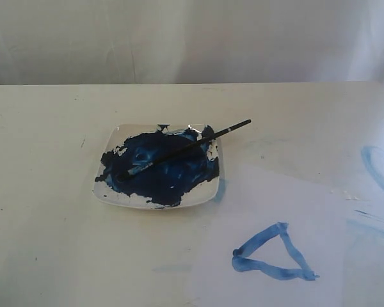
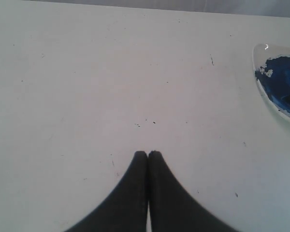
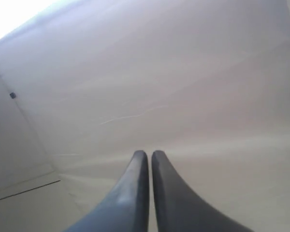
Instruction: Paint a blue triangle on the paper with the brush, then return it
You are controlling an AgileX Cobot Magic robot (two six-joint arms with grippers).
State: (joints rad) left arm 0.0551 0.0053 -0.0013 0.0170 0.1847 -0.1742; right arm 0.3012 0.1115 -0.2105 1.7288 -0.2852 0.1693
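One brush (image 1: 182, 149) laid across one plate (image 1: 125, 197). One blue triangle (image 1: 275, 272) painted on paper (image 1: 294, 204). Two grippers, left gripper (image 2: 148, 153), right gripper (image 3: 149, 152): jaws pressed together, empty.

The exterior camera looks slantwise down across the table (image 1: 45, 256) from its near side toward a far white backdrop (image 1: 179, 38). The left wrist camera, low over bare table, shares the plate (image 2: 261, 84) rim with it; the right wrist camera faces a pale wall (image 3: 183, 72).
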